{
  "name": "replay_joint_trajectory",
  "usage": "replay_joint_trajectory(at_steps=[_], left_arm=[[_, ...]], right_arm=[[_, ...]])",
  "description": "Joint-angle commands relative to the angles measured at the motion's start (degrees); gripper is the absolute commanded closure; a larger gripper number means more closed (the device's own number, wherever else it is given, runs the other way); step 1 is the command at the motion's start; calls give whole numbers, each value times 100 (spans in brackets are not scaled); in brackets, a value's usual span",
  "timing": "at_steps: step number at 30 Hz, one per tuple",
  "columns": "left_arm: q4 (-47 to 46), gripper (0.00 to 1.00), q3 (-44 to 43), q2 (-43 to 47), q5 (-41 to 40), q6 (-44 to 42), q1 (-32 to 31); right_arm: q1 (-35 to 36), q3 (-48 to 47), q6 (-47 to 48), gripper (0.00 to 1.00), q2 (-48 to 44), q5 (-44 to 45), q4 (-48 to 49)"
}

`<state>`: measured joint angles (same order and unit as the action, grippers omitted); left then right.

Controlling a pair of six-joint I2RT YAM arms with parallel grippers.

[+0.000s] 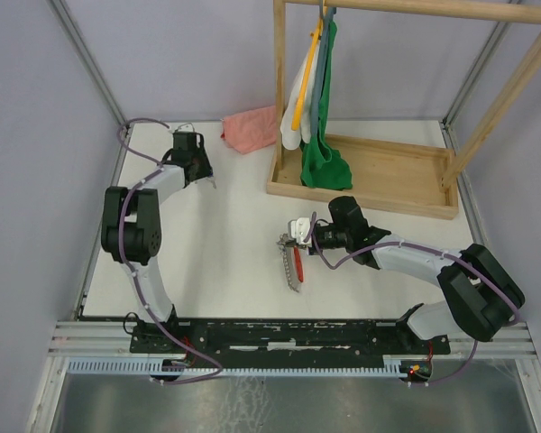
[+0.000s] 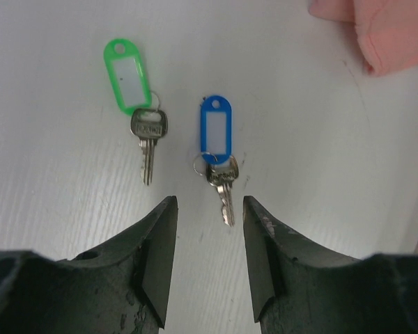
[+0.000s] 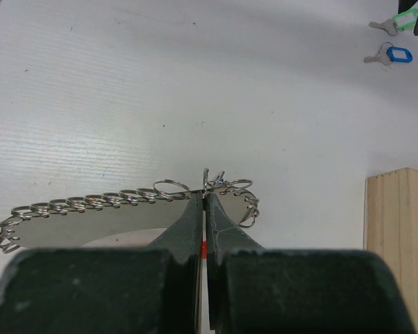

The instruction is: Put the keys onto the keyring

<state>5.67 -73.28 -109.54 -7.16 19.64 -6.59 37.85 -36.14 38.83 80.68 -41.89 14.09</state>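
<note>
The green-tagged key [image 2: 129, 80] and the blue-tagged key [image 2: 216, 132] lie flat and loose on the white table [image 1: 225, 262], side by side but not touching, with their blades pointing toward the left wrist camera. Each has a small split ring joining its tag to its silver head. The blue one is the nearer: its blade tip shows in the gap between the fingertips of the left gripper [image 2: 209, 209], whose jaws stand apart with nothing held between them (how high they hang over the key we cannot tell).

The keyring [image 1: 294, 263] is well away from the keys, near the middle of the table. The right gripper [image 3: 204, 202] has its jaws clenched on one end of it. From the right wrist we see the chain of linked silver rings curving away to the left of the fingertips. A sliver of red shows low between the fingers, and in the top view the red strap lies along the chain.

Further out, a pink cloth [image 1: 251, 129] sits crumpled at the table's far edge, near the left gripper. To its right stands a wooden rack [image 1: 388, 171] with a green garment [image 1: 325, 162] hanging onto its base.
</note>
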Motion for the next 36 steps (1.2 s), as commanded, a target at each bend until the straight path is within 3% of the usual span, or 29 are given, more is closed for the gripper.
replay_joint_trajectory(at_steps=[1, 10, 16, 25, 30, 36], left_arm=[[49, 52, -879, -532, 239, -669, 119], [731, 56, -1835, -1505, 498, -973, 140], [1079, 66, -1672, -1618, 723, -724, 132], [1022, 87, 283, -221, 585, -172, -488], [936, 87, 1724, 997, 227, 236, -1197], [630, 73, 2931, 2347, 360, 974, -1840]], right_arm=[[-10, -43, 10, 99, -75, -92, 166], [-14, -95, 30, 99, -1, -74, 79], [-12, -87, 51, 99, -20, -91, 51], [-12, -46, 47, 99, -147, -142, 59], [-12, 17, 37, 99, -252, -135, 89], [-31, 84, 38, 99, -376, -61, 94]])
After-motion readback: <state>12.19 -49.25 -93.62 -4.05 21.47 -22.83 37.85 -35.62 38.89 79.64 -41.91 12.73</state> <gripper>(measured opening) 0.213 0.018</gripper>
